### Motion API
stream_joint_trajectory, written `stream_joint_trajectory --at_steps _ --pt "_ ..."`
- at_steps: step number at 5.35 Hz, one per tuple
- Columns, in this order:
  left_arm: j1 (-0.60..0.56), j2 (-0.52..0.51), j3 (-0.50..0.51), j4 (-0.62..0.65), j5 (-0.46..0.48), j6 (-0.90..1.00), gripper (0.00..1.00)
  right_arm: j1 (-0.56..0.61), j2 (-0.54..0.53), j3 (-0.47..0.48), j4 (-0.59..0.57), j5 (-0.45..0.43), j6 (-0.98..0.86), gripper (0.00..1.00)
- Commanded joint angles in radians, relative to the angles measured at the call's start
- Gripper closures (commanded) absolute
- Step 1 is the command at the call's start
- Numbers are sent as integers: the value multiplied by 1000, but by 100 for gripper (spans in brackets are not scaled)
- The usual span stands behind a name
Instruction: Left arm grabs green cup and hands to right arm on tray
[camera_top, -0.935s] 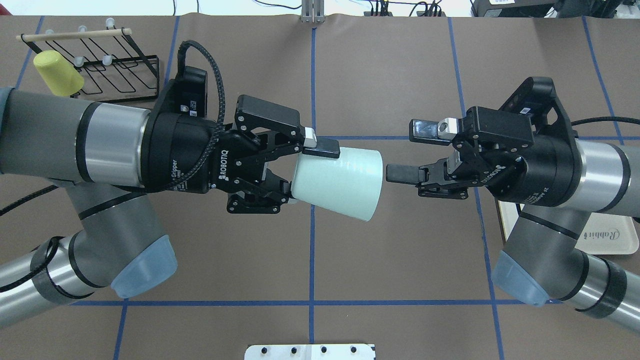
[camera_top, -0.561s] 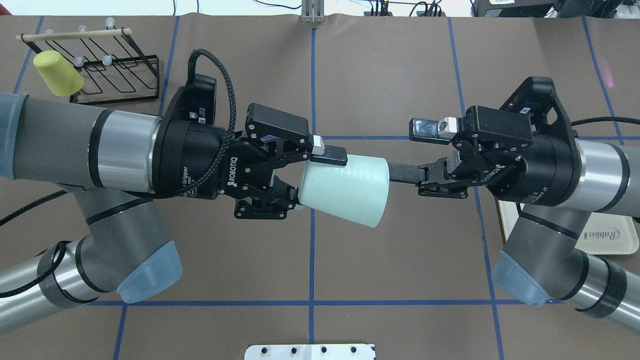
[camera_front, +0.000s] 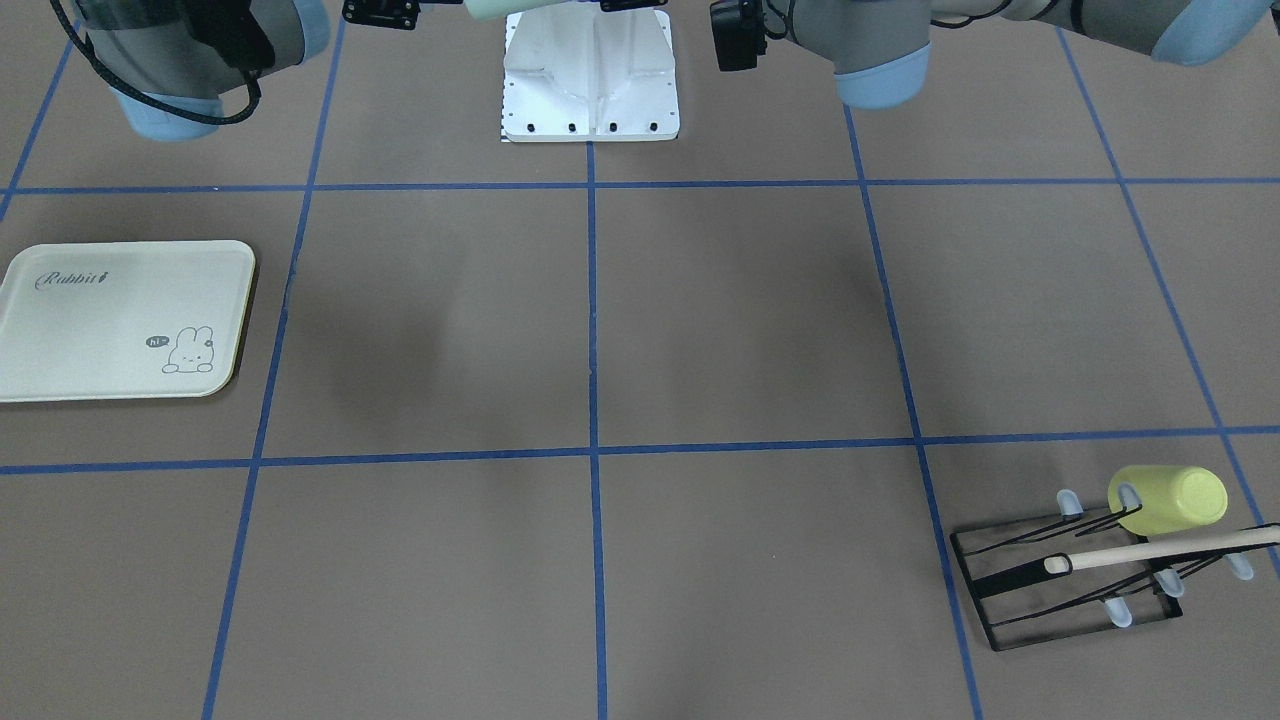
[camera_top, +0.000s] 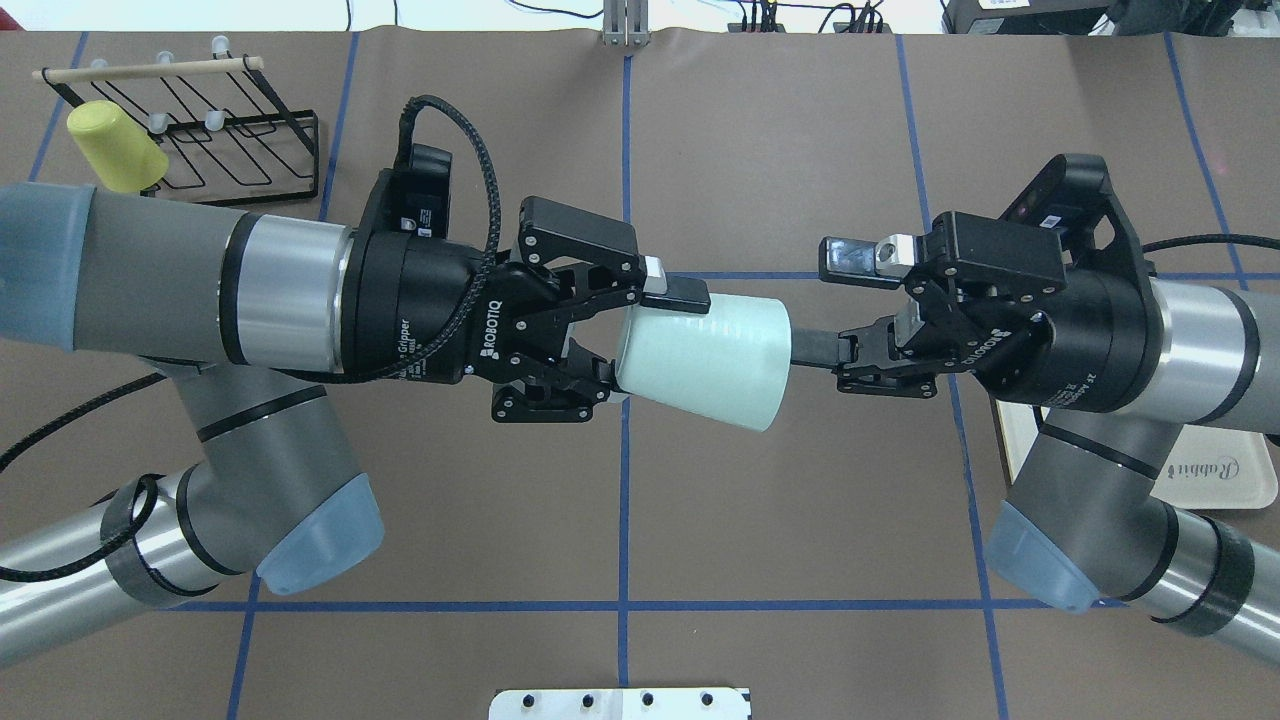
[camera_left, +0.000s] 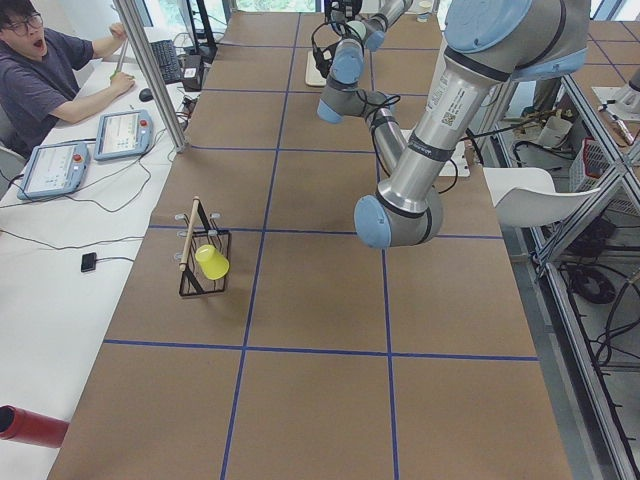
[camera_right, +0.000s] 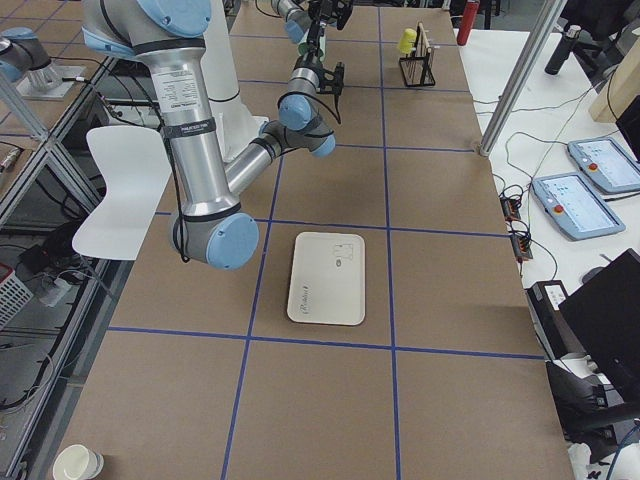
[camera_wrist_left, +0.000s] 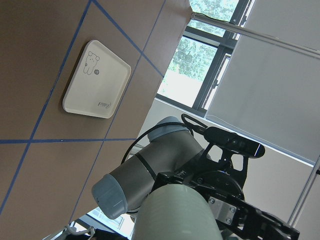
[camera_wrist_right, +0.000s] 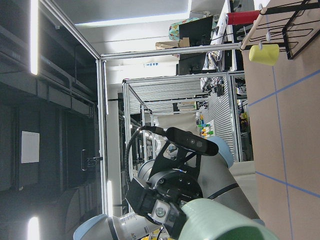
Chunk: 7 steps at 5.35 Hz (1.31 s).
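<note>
Where blue tape (camera_front: 590, 300) grids brown table (camera_front: 750, 320), tray (camera_front: 100, 330) lies; operator (camera_left: 40, 70) alongside.

A brown tabletop (camera_top: 760, 150) is marked into large squares by blue tape lines (camera_top: 625, 500). In the overhead view's far left corner stands a black wire rack (camera_front: 1010, 580) with a wooden rod (camera_top: 150, 69) across its top. A yellow-green cup (camera_top: 115, 147) hangs tilted on one prong. A white metal plate (camera_top: 620, 703) lies at the near edge. At a side desk, a person in glasses (camera_left: 40, 75) sits beside two handheld screens (camera_left: 122, 133).
</note>
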Motion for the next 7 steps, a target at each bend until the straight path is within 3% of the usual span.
stream_joint_trajectory --at_steps 1,6,7 --pt "0 -10 19 -2 4 0 64 -1 1 0 -3 0 -2 1" --pt "17 -17 18 -2 5 0 64 -4 50 -21 -33 -12 4 4" --pt "18 -17 18 -3 5 0 64 -3 49 -21 -47 -12 -4 34"
